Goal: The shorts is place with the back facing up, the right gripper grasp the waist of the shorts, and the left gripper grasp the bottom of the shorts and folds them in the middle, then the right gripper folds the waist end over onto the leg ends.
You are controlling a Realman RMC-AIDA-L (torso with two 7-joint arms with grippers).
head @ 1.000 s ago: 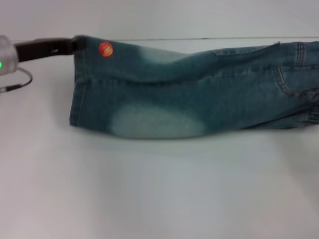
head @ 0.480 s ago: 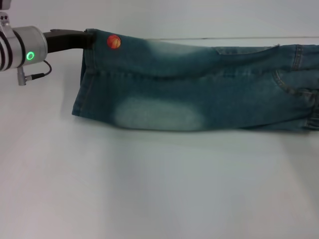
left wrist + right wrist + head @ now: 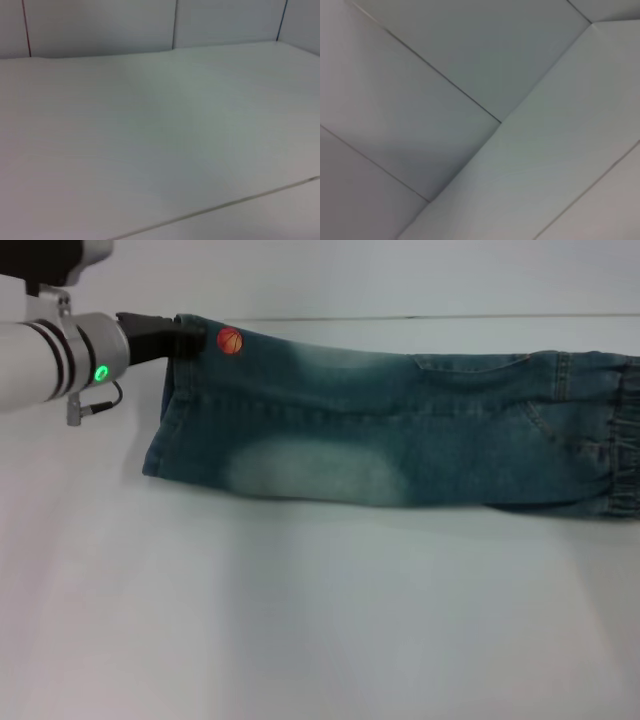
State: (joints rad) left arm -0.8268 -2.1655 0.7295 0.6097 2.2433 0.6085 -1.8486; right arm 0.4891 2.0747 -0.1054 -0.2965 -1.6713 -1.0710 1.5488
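Lying nearest: bare stretch of white flat table, w/ nothing on it in front. Further back, lying on that table w/ far hem corner held up: blue-green faded denim shorts, folded lengthwise into one long narrow band. Long axis running side to side across head view; pointing w/ straight stitched leg hems to robot's left and gathered darker elastic waistband to robot's right, reaching frame edge. Pale bleached patch showing along near edge, back pocket stitching showing nr waist end. Small round orange ball patch sitting at far hem corner. Farthest back, at that same corner: black two-fingered left claw on silver cylindrical wrist w/ green ring light glowing, pinching far hem corner just beside ball patch. Wrist views showing only white surfaces.
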